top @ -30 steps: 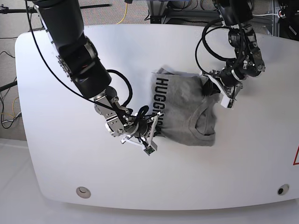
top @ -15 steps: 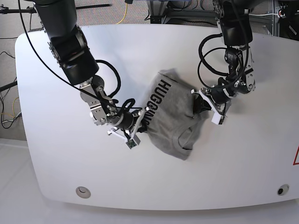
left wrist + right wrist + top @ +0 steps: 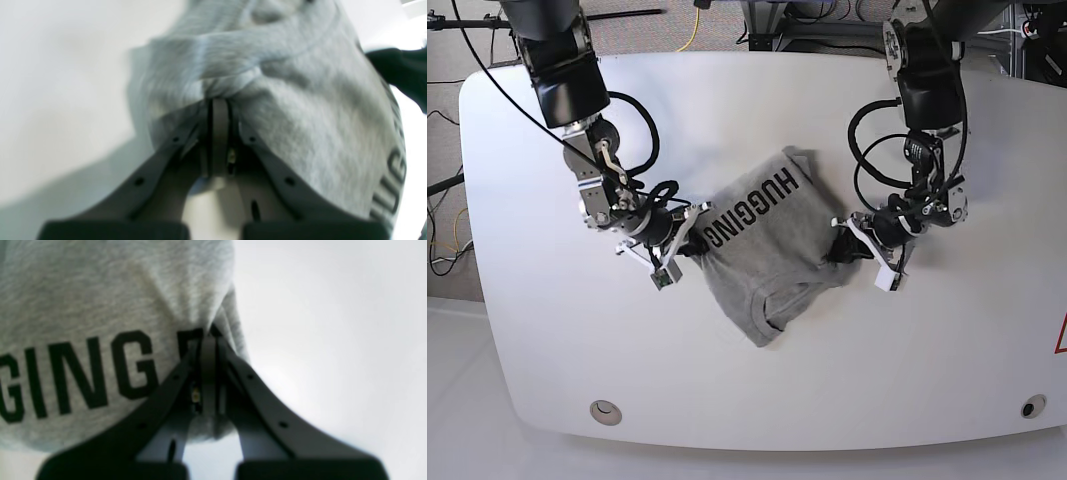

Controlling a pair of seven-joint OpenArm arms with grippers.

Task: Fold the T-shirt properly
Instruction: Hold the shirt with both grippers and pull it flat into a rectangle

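The light grey T-shirt (image 3: 762, 240) lies folded and bunched on the white table (image 3: 757, 390), black lettering "HUGGING" facing up, collar toward the front. My left gripper (image 3: 849, 243), on the base view's right, is shut on the shirt's right edge; the left wrist view shows its jaws closed on bunched cloth (image 3: 218, 96) near the collar. My right gripper (image 3: 689, 246), on the base view's left, is shut on the shirt's left corner; the right wrist view shows its jaws pinching cloth (image 3: 208, 331) beside the lettering (image 3: 83, 373).
The white table has round fittings near the front left (image 3: 605, 410) and front right (image 3: 1031, 407). Black cables (image 3: 632, 115) loop off both arms above the table. Floor and equipment frames lie beyond the far edge.
Both grippers, still shut on the shirt, have dragged it left and rotated it clockwise; the lettering now runs diagonally. The right gripper moved up-left, the left gripper moved down-left.
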